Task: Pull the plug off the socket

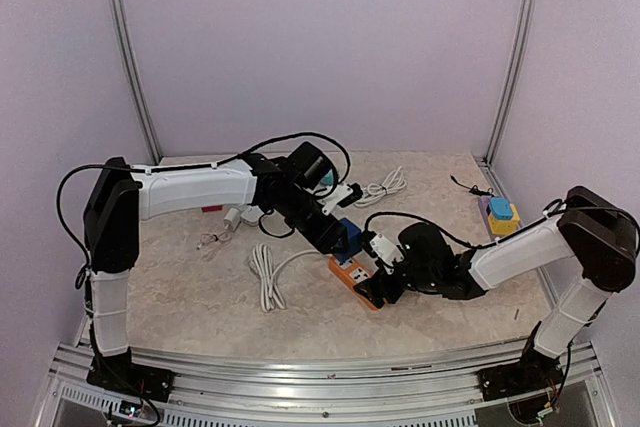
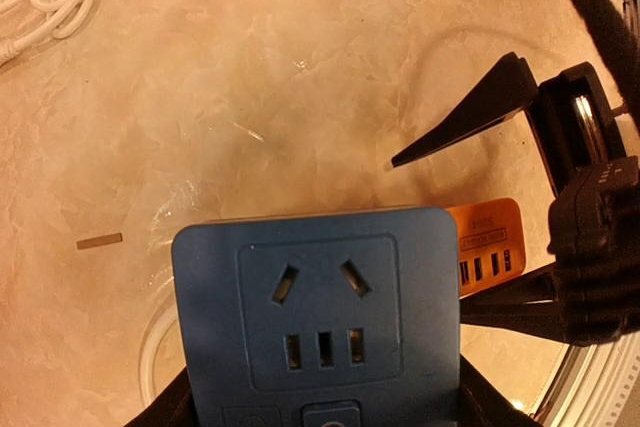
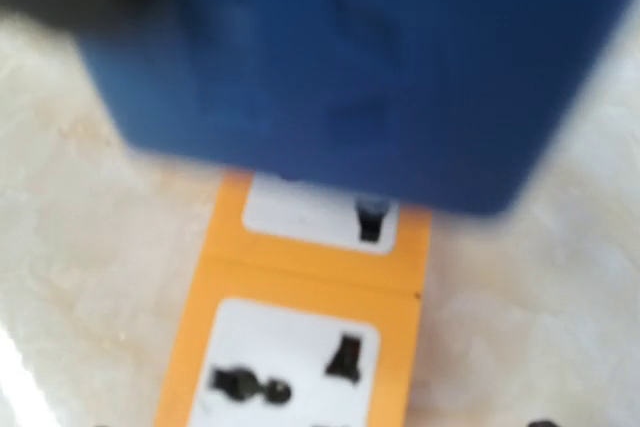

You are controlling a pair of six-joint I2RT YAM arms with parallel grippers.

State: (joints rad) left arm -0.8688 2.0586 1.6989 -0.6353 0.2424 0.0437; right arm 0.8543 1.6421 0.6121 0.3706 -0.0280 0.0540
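Showing the separation step: the blue square plug-in adapter with rounded corners (image 2: 320, 317) is pinched on two opposite sides by the left gripper (image 2: 325, 412), over the far end of the orange rectangular power strip with white socket faces (image 3: 300, 347), near the middle of the marble-patterned tabletop (image 1: 200, 297). In the right wrist view the adapter looms blurred above the strip and a socket slot shows just under its edge. This suggests the pins are out or nearly out; whether any pin is seated cannot be told. The right gripper (image 1: 380, 272) has its jaws spread to either side of the strip, its upper finger (image 2: 470, 112) clear of the orange casing, so the strip appears unrestrained. The next move, as judged, calls for a straight lift of the adapter away from the socket face without tilt, with the strip pinned down should it rise with the plug. Open room lies above and toward the back wall. A white looped cable (image 1: 268, 277) lies just left of the strip, a white coiled cord (image 1: 385, 187) near the rear, and a yellow-and-blue block (image 1: 500, 217) well apart at the right edge; the aluminium rail (image 1: 300, 362) bounds the near side
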